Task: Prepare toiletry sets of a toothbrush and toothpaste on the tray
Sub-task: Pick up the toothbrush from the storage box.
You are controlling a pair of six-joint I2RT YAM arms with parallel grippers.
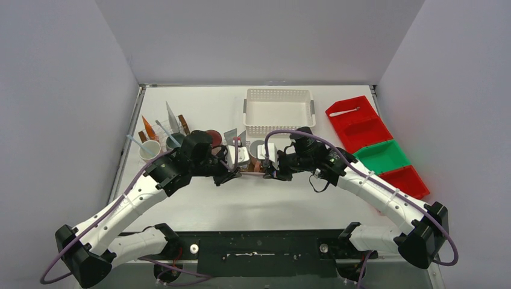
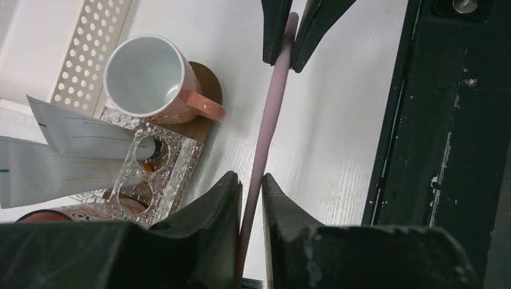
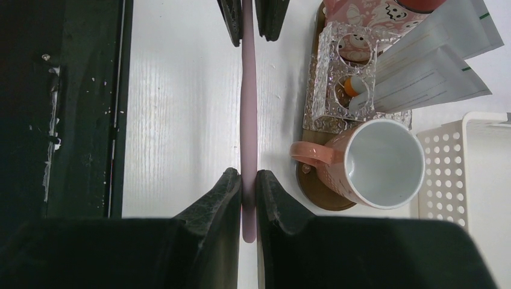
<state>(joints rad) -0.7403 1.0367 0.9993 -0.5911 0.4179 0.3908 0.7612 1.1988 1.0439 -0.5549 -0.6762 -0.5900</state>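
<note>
Toothbrush within left pincer and right pincer

White perforated basket, red bins, green bin

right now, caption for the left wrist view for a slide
The left gripper and right gripper clamp one pink toothbrush beside an empty pink-handled mug.
</note>
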